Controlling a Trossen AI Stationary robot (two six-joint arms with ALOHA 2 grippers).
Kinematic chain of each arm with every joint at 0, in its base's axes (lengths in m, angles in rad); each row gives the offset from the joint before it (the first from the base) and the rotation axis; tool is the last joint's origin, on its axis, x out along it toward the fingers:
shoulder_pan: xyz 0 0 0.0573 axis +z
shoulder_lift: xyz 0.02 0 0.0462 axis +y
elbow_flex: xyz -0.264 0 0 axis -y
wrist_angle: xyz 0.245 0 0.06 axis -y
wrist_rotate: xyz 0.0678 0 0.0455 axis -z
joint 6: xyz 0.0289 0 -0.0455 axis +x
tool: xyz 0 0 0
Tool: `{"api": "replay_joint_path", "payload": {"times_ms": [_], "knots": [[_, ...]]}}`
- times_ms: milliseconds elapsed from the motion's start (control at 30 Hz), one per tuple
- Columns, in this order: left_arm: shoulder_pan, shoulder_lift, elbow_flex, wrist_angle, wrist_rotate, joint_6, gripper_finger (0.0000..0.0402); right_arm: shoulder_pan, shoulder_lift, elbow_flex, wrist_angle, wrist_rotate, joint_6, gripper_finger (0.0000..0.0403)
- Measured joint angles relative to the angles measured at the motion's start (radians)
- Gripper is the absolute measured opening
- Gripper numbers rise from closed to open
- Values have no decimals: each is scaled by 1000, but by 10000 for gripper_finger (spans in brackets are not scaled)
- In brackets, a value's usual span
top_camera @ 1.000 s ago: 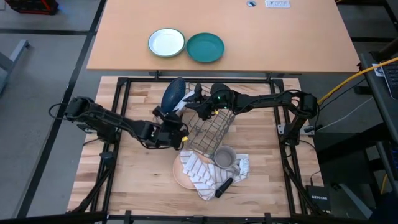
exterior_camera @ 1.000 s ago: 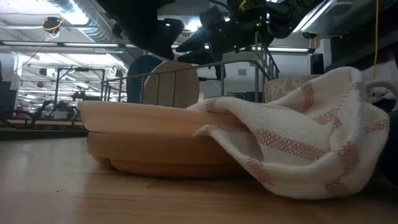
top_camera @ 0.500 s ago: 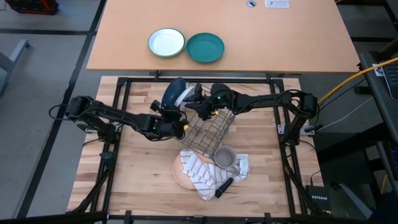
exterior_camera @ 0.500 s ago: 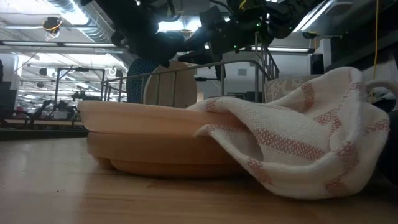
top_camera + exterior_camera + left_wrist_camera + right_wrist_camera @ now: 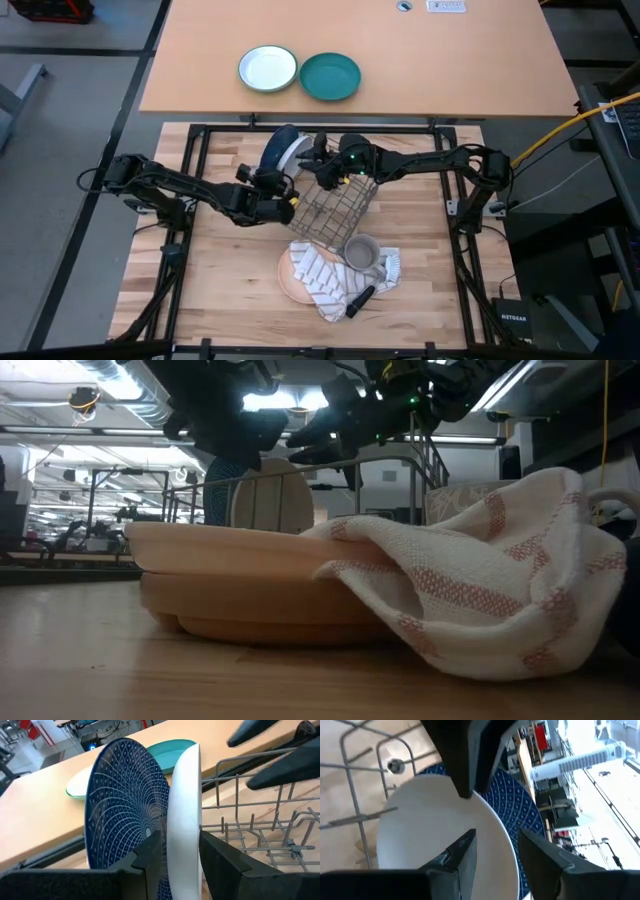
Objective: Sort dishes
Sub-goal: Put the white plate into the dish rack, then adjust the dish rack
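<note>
At the far left corner of the wire rack [image 5: 338, 205], seen from above, both arms meet over two upright plates. The blue plate [image 5: 125, 805] and the white plate [image 5: 184, 815] stand on edge, face to face and touching, with the white one on the rack side. The left gripper [image 5: 177, 852] straddles the white plate's rim, one finger on each face, so that it is clamped on that plate; in the high view this gripper [image 5: 272, 190] lies just left of the rack. The right gripper [image 5: 322, 168] reaches in from the right across the rack's far edge; its own view shows its fingers [image 5: 462, 855] spread apart over the white plate [image 5: 440, 830], holding nothing, with the blue plate [image 5: 520, 815] showing behind it.

The tan plate [image 5: 292, 282] lies flat on the wooden table [image 5: 220, 290] near the rack's front, partly covered by a striped cloth [image 5: 325, 275]. A grey mug [image 5: 362, 254] rests on the cloth, and a dark object [image 5: 358, 300] lies at the cloth's front edge. In the low view the tan plate [image 5: 230, 575] fills the foreground with the cloth [image 5: 470, 590] draped over its right side.

On the further table [image 5: 480, 60], a white plate [image 5: 268, 68] and a teal plate [image 5: 330, 76] sit side by side, well apart from the rack.
</note>
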Motion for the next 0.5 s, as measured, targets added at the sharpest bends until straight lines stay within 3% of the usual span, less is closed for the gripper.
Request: {"api": "replay_joint_path", "payload": {"times_ms": [500], "knots": [[-56, -10, 0, 8, 8, -62, 119, 0, 0, 0, 14, 116, 0, 147]]}}
